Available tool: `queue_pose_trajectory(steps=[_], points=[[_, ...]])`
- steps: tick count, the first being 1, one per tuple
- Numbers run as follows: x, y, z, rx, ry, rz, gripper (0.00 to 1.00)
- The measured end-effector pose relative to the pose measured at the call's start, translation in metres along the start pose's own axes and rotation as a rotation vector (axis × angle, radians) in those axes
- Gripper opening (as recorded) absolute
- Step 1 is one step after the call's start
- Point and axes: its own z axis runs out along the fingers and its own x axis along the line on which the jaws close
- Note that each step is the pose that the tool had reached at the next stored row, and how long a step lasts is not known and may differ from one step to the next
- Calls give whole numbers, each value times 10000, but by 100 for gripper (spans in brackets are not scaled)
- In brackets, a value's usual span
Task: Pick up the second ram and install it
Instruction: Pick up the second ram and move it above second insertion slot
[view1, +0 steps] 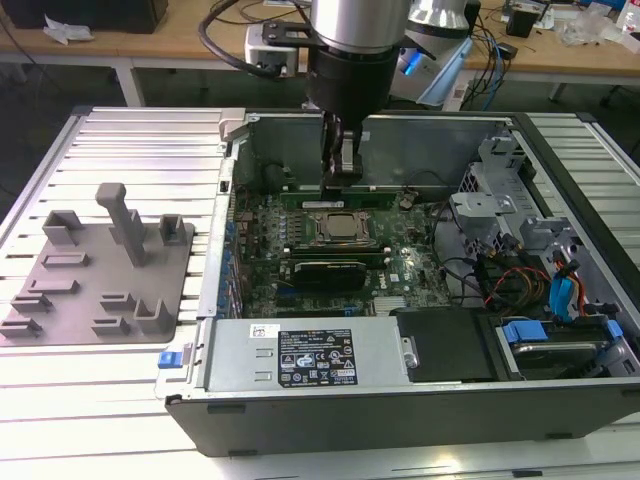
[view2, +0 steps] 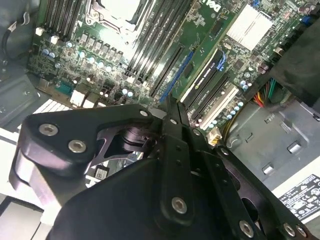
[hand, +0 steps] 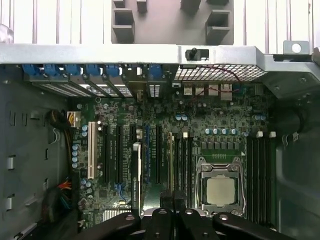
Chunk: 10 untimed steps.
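Your end effector (view1: 340, 177) hangs inside the open computer case (view1: 400, 372), directly over the second ram (view1: 371, 196); you cannot tell whether it grips. The ram lies level beyond the processor (view1: 333, 227). The fixture tray (view1: 90, 280) sits on the table (view1: 130, 140) at the exterior view's left.

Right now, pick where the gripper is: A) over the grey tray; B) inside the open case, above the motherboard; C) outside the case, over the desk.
B: in the exterior view the gripper reaches down into the case above the motherboard, the ram at its fingers, apart from the tray.
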Motion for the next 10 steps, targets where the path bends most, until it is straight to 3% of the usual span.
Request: queue_pose_trajectory(steps=[10], points=[[0, -98, 171, -65, 1, 2, 9]])
